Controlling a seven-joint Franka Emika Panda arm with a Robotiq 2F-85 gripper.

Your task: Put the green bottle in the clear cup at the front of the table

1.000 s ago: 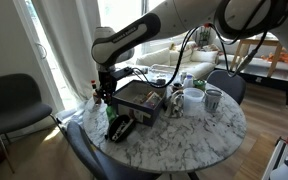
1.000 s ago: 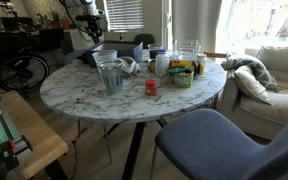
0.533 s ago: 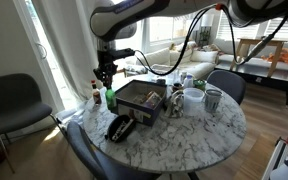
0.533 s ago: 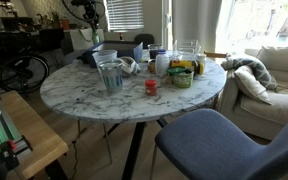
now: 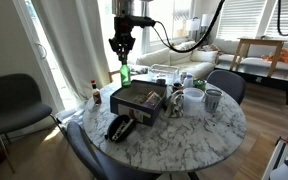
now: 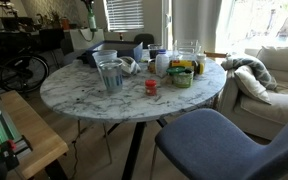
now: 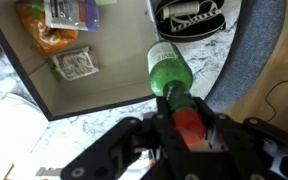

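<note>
- Hand closed on the green bottle, fingers clamped either side of its upper part. The bottle hangs clear of the marble counter.
- Writing: white lettering on the one black object below and print on the packets in the black box are both too blurred to read.
- Counts, in an exterior view: one green bottle, one small dark red-capped bottle, one clear cup, and one grey tumbler just beside that cup.
- Room: the bottle hangs in the air above the box's far corner, well apart from the clear cup. Bare marble runs along the counter's near side, and the black object lies close to the near edge.
</note>
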